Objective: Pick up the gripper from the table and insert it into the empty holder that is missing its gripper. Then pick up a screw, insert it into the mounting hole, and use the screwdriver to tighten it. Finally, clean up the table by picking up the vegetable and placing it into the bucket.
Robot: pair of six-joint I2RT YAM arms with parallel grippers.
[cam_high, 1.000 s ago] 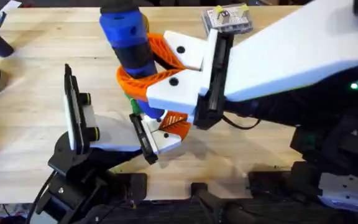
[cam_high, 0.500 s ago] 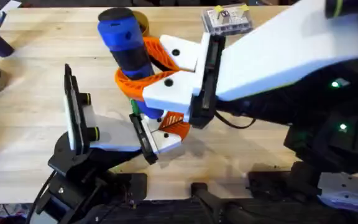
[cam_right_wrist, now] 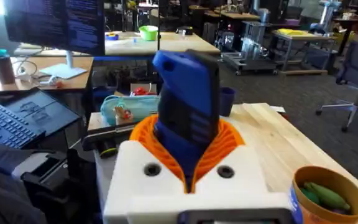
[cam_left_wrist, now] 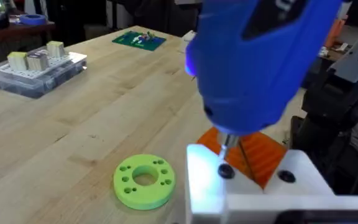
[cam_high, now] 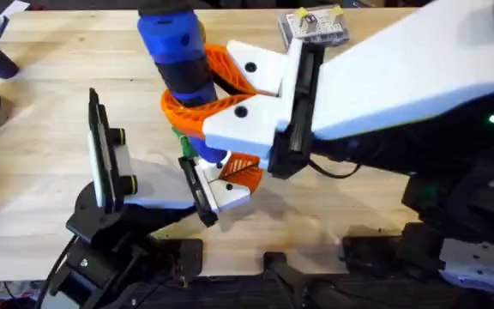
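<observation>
Orange ribbed fingers (cam_high: pixel 197 112) of the right gripper (cam_right_wrist: pixel 190 163) are pinching the blue screwdriver (cam_high: pixel 177 53) upright over the holder (cam_high: pixel 157 187). Seen from the left wrist, its thin bit (cam_left_wrist: pixel 226 144) is pointing down at a dark screw (cam_left_wrist: pixel 225 171) on the white block, beside the gripper (cam_left_wrist: pixel 253 154) seated there. The left arm's fingers are not spread. Nearby, the vegetable (cam_right_wrist: pixel 325 193) is lying inside the bucket (cam_right_wrist: pixel 298 200), and a lime-green disc (cam_left_wrist: pixel 144 180) is lying on the table (cam_left_wrist: pixel 73 124).

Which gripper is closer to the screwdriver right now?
Right. The right gripper is clamped around the screwdriver, holding it upright over the holder; the left wrist camera views its bit from close by.
</observation>
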